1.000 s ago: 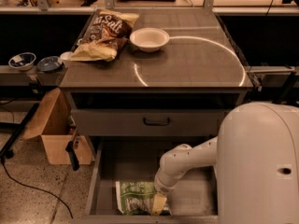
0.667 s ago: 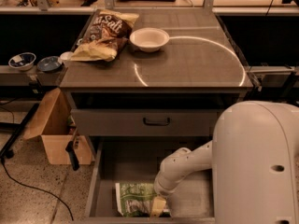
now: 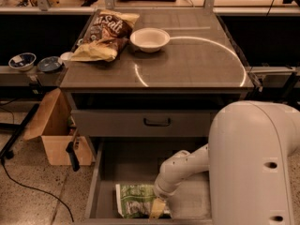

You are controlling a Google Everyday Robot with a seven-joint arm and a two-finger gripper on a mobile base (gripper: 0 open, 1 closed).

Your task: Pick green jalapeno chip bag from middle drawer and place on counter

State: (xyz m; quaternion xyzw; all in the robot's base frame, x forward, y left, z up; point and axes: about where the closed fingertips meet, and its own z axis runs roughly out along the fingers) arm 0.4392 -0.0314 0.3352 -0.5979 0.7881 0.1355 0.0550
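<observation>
The green jalapeno chip bag (image 3: 134, 199) lies flat on the floor of the open middle drawer (image 3: 126, 165), near its front edge. My gripper (image 3: 157, 209) reaches down into the drawer from the white arm and sits at the bag's right end, touching or just over it. One yellowish finger (image 3: 156, 210) shows against the bag. The counter (image 3: 197, 62) is the grey-brown cabinet top above, with a pale curved arc mark.
A brown-and-yellow "Salt" bag (image 3: 105, 34) and a white bowl (image 3: 149, 39) sit at the back of the counter. A closed drawer front with a black handle (image 3: 157, 122) is above the open drawer. A cardboard box (image 3: 56, 135) stands on the floor at left.
The arm has shifted slightly within the drawer; the gripper stays at the bag's right end. The bag has not visibly moved.
</observation>
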